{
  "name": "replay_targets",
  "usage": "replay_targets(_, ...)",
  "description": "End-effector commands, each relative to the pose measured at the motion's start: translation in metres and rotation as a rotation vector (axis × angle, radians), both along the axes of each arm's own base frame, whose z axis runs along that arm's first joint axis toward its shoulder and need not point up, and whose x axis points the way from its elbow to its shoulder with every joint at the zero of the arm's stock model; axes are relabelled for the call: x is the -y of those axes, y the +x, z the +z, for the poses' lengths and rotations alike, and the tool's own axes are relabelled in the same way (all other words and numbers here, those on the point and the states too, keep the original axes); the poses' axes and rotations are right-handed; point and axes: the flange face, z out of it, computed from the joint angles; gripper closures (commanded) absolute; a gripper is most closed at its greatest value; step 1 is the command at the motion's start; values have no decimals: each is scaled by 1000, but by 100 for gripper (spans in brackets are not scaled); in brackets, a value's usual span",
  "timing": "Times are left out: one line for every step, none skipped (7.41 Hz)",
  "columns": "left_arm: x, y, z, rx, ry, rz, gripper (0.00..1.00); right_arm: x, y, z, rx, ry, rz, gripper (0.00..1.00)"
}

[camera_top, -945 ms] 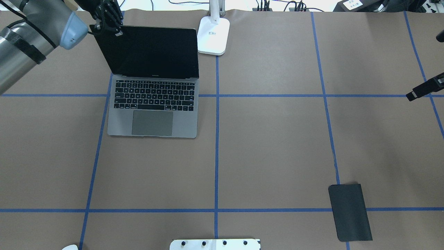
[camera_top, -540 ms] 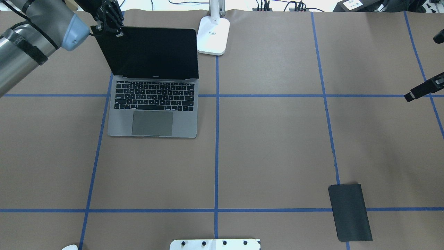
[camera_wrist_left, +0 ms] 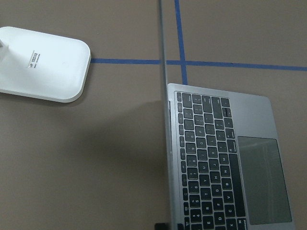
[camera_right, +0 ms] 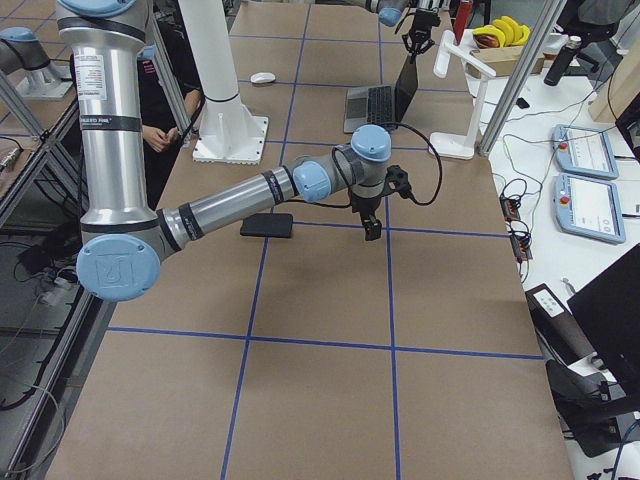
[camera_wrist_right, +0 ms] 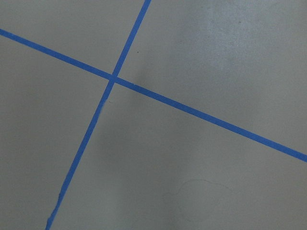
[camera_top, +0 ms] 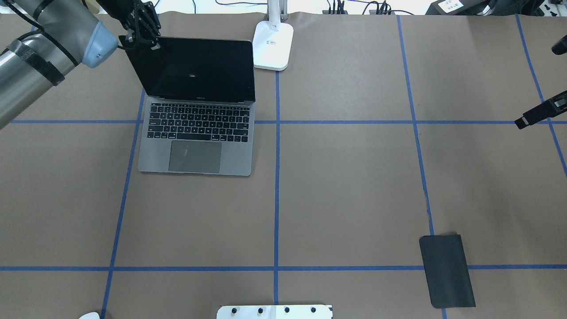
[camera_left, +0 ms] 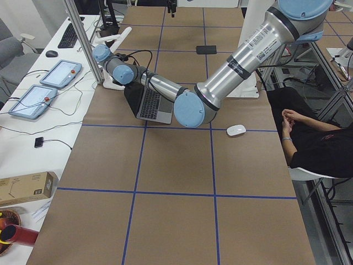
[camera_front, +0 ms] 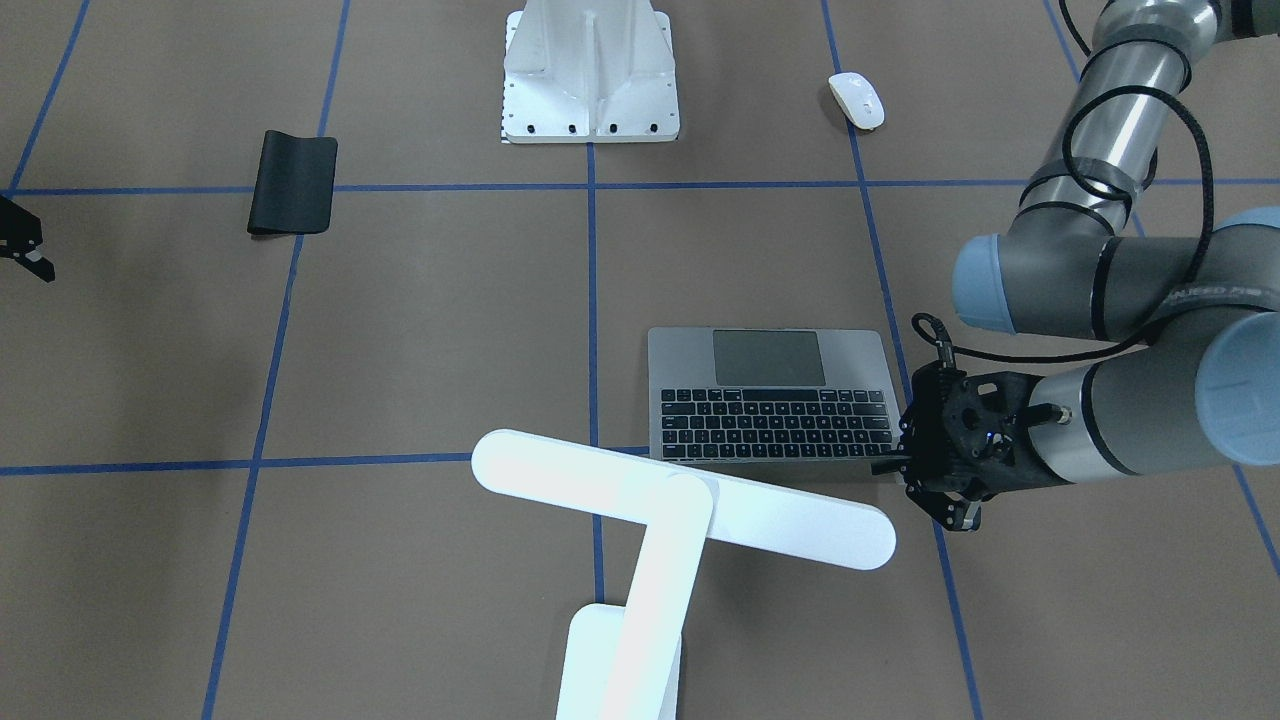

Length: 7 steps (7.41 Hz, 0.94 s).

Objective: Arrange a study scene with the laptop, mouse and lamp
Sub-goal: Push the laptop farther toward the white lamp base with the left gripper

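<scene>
The laptop [camera_top: 195, 133] stands open on the left part of the table, its dark screen leaning back and keyboard facing me. My left gripper [camera_top: 146, 42] sits at the screen's top left corner, shut on the lid edge [camera_wrist_left: 164, 143], which runs edge-on through the left wrist view. The lamp [camera_front: 680, 497] stands just right of the laptop, its bar head high above its base [camera_top: 273, 45] at the far edge. The white mouse [camera_front: 857, 100] lies apart near my base on the left. My right gripper [camera_top: 538, 113] hangs over bare table at the right edge, its jaws unclear.
A black mat [camera_top: 447, 271] lies at the near right. The white ribbed pedestal [camera_front: 590, 75] is bolted at the table's near middle. Blue tape lines grid the brown table [camera_top: 345, 186]. A seated person [camera_left: 314, 143] shows beside the table in the exterior left view.
The laptop screen has tilted a little forward, and my left gripper has moved with its corner. The right gripper has drifted slightly left.
</scene>
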Motion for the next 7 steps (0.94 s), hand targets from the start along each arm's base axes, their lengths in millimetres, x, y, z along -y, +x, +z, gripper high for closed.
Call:
replay_targets(-1,0,4,1,22,-7,92,0,0,0,0,-1,0,0)
replay_targets(-1,0,5,0,23,-7,92,0,0,0,0,0,-1,0)
replay_targets(-4,-1,13,-3,29,-7,91,0,0,0,0,0,-1,0)
replay_targets(-7,-3,22,-6,36,-9,91,0,-1,1,-2,0,-2,0)
replay_targets(-8,-3,23,-8,37,-8,91,0,-1,0,-1,1,-2,0)
replay_targets(-10,-4,31,-5,32,-8,91,0,0,1,-2,0,0,0)
replay_targets(-12,-5,30,-13,42,-11,90,0,0,1,-2,0,0,0)
